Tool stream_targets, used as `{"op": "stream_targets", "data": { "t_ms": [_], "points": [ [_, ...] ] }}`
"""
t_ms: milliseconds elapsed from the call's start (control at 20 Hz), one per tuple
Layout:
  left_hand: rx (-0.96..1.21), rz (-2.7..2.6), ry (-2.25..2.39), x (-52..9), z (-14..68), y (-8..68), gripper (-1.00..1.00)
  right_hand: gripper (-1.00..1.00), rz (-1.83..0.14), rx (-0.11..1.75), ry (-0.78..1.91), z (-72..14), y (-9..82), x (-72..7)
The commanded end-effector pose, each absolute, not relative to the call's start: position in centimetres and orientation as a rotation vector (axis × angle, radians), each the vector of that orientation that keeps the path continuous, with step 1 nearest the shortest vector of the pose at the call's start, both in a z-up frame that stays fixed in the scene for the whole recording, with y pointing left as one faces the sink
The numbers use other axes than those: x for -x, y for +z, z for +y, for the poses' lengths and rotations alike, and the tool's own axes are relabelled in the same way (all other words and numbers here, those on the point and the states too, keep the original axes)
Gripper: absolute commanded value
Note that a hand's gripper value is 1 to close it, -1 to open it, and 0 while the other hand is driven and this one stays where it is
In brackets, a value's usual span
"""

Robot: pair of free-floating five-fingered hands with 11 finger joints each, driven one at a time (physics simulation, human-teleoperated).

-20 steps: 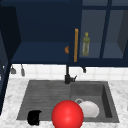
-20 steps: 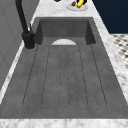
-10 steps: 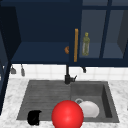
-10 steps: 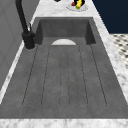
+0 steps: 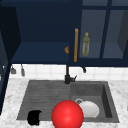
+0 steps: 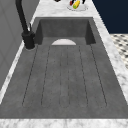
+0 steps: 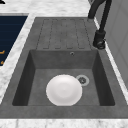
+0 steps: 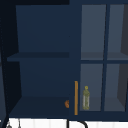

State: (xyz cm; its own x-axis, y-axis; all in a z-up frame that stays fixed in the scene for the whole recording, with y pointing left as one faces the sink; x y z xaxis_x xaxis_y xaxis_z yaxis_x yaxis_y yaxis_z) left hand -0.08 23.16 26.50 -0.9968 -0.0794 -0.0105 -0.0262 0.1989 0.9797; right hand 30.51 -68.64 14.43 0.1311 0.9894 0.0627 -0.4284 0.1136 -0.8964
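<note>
A black hand, my left hand, hangs low at the front left of the sink, before the drainboard. It holds nothing that I can make out, and its finger pose is unclear. To its right, a large red ball sits at the sink's front edge, apart from the hand. Behind the ball a white plate lies in the basin beside the drain. The same plate lies on the basin floor in the right side view. A black shape shows at the far front corner of the counter.
A black faucet stands behind the sink. Above, a navy wall cabinet stands open on the left, with a small orange thing on its bottom shelf. An orange door handle and a greenish bottle are to the right. Coloured items lie on the far counter.
</note>
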Motion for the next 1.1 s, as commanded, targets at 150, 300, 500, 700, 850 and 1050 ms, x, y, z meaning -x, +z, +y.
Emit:
{"op": "stream_targets", "data": {
  "t_ms": [150,300,500,700,850,1050],
  "points": [
    [-0.106,-2.399,-1.959,0.1,23.2,26.5,0.00,-1.00,-0.815,0.900,1.281,-66.9,17.1,-30.9],
    [-0.106,-2.399,-1.959,0.1,23.2,26.5,0.00,-1.00,-0.822,0.880,1.252,-65.2,18.3,-31.7],
    [-0.106,-2.399,-1.959,0.1,23.2,26.5,0.00,-1.00,-0.814,0.881,1.253,-62.3,19.3,-32.5],
    [-0.106,-2.399,-1.959,0.1,23.2,26.5,0.00,-1.00,-0.807,0.908,1.259,-59.5,20.0,-33.0],
    [-0.106,-2.399,-1.959,0.1,23.2,26.5,0.00,-1.00,-0.825,0.933,1.253,-57.2,20.4,-33.0],
    [-0.106,-2.399,-1.959,0.1,23.2,26.5,0.00,-1.00,-0.811,0.943,1.262,-55.8,20.3,-33.2]
  ]
}}
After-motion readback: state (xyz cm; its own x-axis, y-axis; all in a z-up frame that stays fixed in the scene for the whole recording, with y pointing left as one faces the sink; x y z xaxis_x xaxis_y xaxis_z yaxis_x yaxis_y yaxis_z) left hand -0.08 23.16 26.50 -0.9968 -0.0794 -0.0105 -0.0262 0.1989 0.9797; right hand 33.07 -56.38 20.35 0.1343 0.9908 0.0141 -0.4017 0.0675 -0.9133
